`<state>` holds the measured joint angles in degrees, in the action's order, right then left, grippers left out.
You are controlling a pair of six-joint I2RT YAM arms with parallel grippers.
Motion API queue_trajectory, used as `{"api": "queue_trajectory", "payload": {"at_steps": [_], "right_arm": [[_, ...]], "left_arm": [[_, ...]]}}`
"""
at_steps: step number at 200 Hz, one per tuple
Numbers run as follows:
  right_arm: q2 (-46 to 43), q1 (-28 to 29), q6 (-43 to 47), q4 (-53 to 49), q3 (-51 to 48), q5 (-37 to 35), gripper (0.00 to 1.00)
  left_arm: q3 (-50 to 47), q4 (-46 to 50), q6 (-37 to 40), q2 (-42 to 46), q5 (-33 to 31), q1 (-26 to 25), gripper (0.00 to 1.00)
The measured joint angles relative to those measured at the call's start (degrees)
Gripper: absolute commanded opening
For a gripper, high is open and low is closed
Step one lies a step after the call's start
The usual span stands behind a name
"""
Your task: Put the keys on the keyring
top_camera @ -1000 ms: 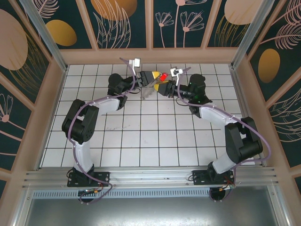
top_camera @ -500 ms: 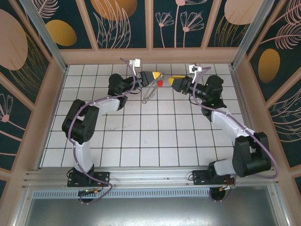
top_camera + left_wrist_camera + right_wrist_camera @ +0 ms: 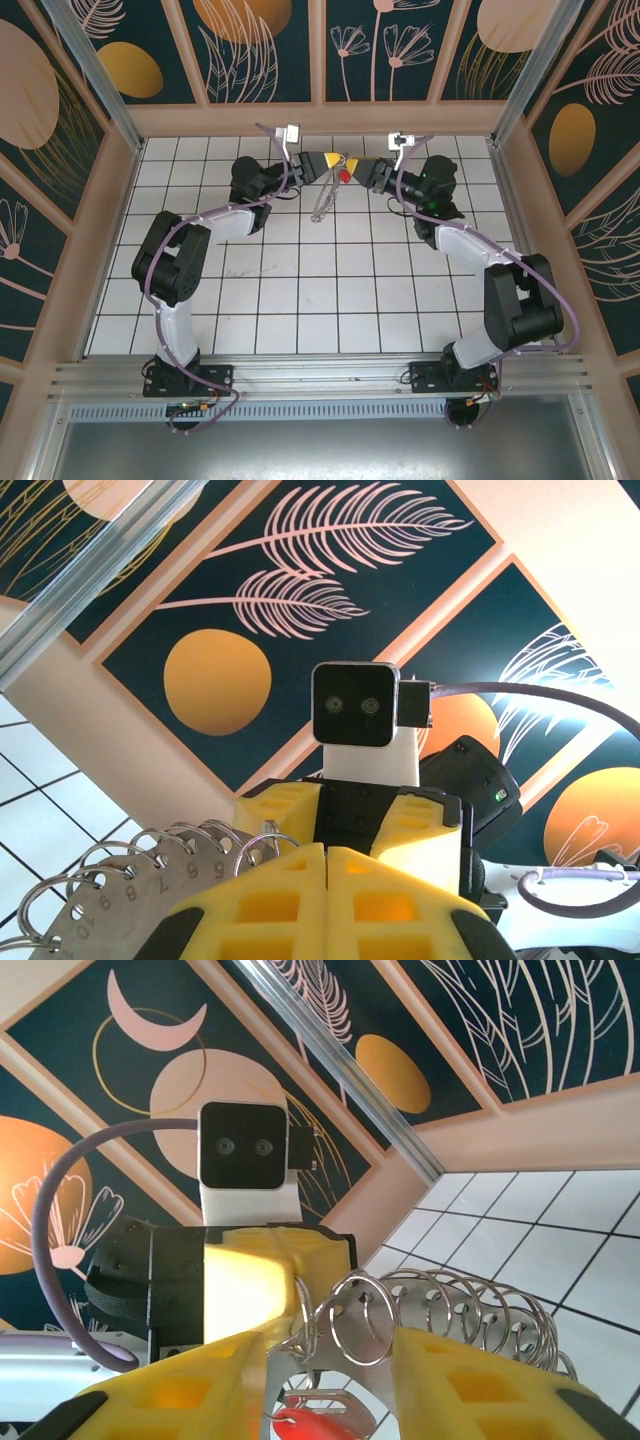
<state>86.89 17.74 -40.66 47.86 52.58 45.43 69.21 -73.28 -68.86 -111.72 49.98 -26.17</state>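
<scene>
My left gripper (image 3: 328, 160) is raised over the far middle of the table, shut on the keyring (image 3: 321, 203), whose silvery loop of small rings dangles below it. The red-headed key (image 3: 344, 175) hangs at the gripper's tip. My right gripper (image 3: 366, 168) faces it from the right, a short way off. In the right wrist view, the open right gripper (image 3: 330, 1345) has the keyring's wire rings (image 3: 450, 1310) and the key (image 3: 312, 1425) between its yellow fingers. In the left wrist view, the left gripper (image 3: 327, 852) is pressed shut, with the numbered keyring plate (image 3: 110, 905) at its left.
The white tiled table (image 3: 320, 290) stretches bare toward the arm bases. A wooden frame and patterned wall panels (image 3: 320, 110) close in right behind both grippers, and side walls (image 3: 110, 230) flank the table.
The right gripper let go of the red key, backed off to the right, then came back toward it with its jaws part open. The key now hangs by the left gripper, which has stayed put.
</scene>
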Motion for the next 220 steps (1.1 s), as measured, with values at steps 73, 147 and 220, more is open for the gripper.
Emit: {"api": "queue_trajectory", "payload": {"at_steps": [73,147,220], "right_arm": [[-0.7,1.2,0.0,0.8,-0.6,0.0,0.32],[-0.7,2.3,1.4,0.0,-0.6,0.0,0.17],[-0.7,2.7,2.7,-2.0,-0.6,-0.5,0.09]], "left_arm": [[0.0,0.0,0.0,0.0,-0.1,0.0,0.00],[0.0,0.0,0.0,0.0,-0.6,0.0,0.00],[0.0,0.0,0.0,0.0,-1.0,0.0,0.00]]}}
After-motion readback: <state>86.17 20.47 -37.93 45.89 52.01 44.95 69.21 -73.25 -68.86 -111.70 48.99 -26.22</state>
